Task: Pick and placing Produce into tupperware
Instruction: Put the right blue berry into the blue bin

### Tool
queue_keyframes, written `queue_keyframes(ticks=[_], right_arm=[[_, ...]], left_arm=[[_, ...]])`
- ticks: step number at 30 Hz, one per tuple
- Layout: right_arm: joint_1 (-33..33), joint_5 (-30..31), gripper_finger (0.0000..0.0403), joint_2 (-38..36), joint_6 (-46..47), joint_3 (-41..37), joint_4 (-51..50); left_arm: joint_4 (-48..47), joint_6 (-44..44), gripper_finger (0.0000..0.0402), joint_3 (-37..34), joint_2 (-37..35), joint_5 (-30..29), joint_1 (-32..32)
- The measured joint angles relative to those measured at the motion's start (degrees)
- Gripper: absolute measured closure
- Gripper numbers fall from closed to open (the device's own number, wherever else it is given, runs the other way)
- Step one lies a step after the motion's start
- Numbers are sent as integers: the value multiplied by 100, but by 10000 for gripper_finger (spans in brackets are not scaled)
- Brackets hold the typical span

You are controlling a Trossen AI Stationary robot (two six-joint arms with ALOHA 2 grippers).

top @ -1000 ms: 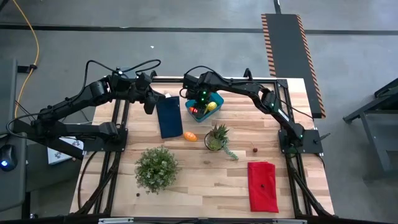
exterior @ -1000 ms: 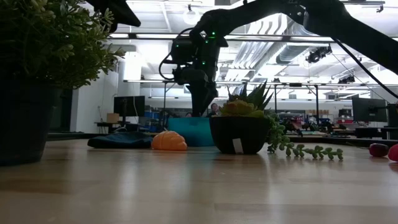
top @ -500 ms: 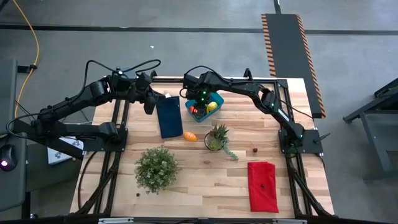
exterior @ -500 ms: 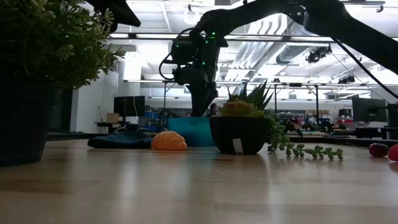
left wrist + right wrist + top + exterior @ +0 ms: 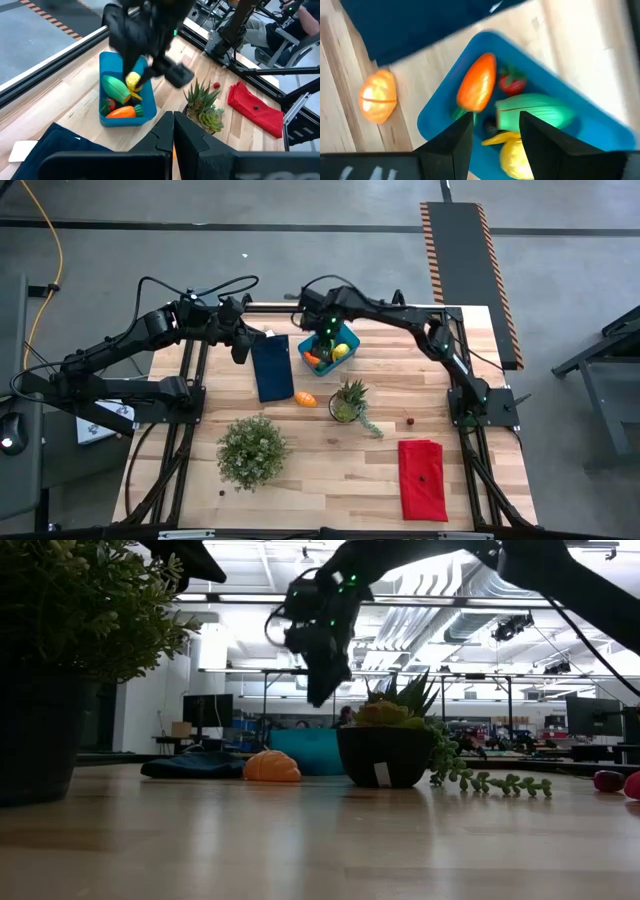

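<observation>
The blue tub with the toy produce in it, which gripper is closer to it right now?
Right. The right gripper hangs open just above the blue tub; the left gripper waits shut beyond the dark blue cloth.

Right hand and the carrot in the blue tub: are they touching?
Apart. In the low view the right hand hangs clear above the tub; the right wrist view shows the carrot lying beyond its open fingers, ungripped.
</observation>
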Motion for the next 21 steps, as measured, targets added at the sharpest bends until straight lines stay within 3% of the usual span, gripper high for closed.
queue_keyframes(ticks=[21], right_arm=[[-488,-6,251,-2281,124,0,443]], left_arm=[[-155,-48,401,0,0,124,-2]])
